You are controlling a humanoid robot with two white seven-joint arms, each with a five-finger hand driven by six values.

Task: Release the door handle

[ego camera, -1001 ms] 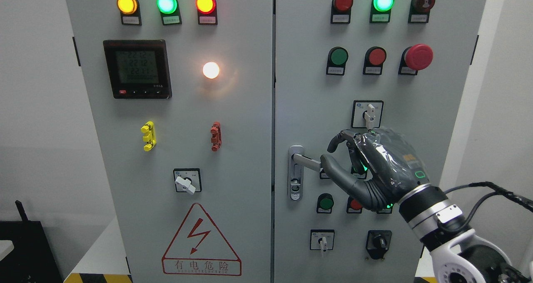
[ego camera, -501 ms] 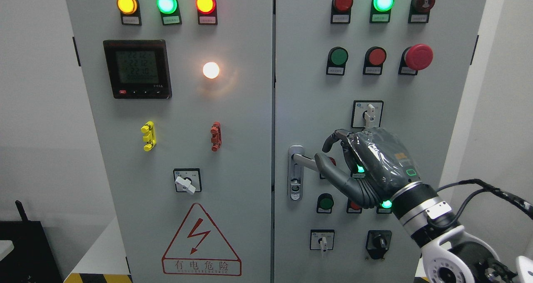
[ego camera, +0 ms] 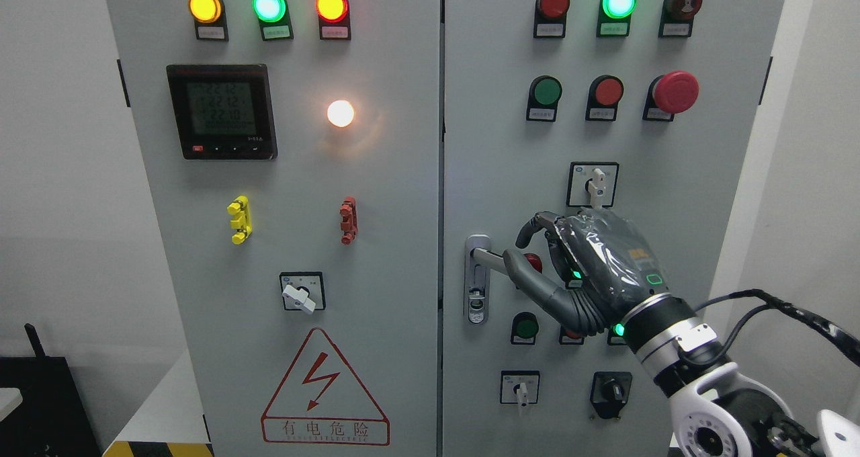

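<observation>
The silver door handle point(ego camera: 489, 258) sits on the right cabinet door point(ego camera: 497, 141), near its left edge, with its lever pointing right over a vertical lock plate. My right hand point(ego camera: 516, 248) reaches in from the lower right. Its thumb point(ego camera: 527, 277) lies against the lever's free end and hides the tip. Its fingers point(ego camera: 537, 223) curl loosely above the lever, apart from the thumb, with a red button showing in the gap. Nothing is clasped between them. The left arm is out of view.
Around the hand the right door carries push buttons, a red mushroom stop button point(ego camera: 675, 91) and rotary switches point(ego camera: 594, 183). The left door point(ego camera: 282, 195) has a meter display point(ego camera: 222, 111), lamps and a warning triangle point(ego camera: 324, 388). A black cable point(ego camera: 793, 309) trails from the right arm.
My right hand and forearm have shifted a little to the left, so the thumb now covers more of the lever's end. The fingers stay loosely apart.
</observation>
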